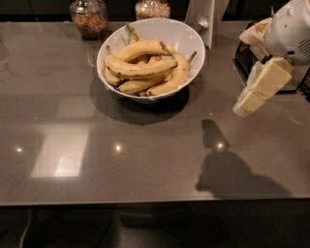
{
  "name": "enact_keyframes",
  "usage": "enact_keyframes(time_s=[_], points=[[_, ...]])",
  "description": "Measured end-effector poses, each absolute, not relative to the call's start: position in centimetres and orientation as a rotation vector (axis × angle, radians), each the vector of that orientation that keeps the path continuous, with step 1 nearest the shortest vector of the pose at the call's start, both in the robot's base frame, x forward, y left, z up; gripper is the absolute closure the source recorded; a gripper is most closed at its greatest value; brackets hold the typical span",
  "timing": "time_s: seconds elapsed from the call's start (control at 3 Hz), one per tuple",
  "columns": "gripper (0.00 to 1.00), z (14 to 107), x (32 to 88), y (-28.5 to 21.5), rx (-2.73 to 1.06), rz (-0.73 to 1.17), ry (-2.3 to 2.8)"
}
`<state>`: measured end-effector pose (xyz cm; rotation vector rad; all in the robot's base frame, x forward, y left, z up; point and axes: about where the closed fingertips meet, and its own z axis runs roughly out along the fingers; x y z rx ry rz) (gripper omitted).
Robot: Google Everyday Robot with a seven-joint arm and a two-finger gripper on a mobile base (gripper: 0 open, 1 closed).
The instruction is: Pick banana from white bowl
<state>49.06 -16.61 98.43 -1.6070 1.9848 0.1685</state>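
A large glossy white bowl stands at the back middle of the grey table. It holds a bunch of several yellow bananas with brown marks, their stems pointing up and to the right. My gripper, cream and white, hangs from the arm at the right edge. It points down and to the left, above the table. It is to the right of the bowl, well apart from it, and holds nothing that I can see. Its shadow falls on the table in front of it.
Two glass jars with brown contents stand behind the bowl. A white upright object stands just right of the bowl's back rim. A black holder sits at the right, behind the gripper. The table's front edge runs along the bottom.
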Motion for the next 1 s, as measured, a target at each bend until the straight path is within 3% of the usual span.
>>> enact_keyframes(time_s=[1.0], points=[[0.00,99.3,54.9,-5.8,-1.604,0.451,1.755]])
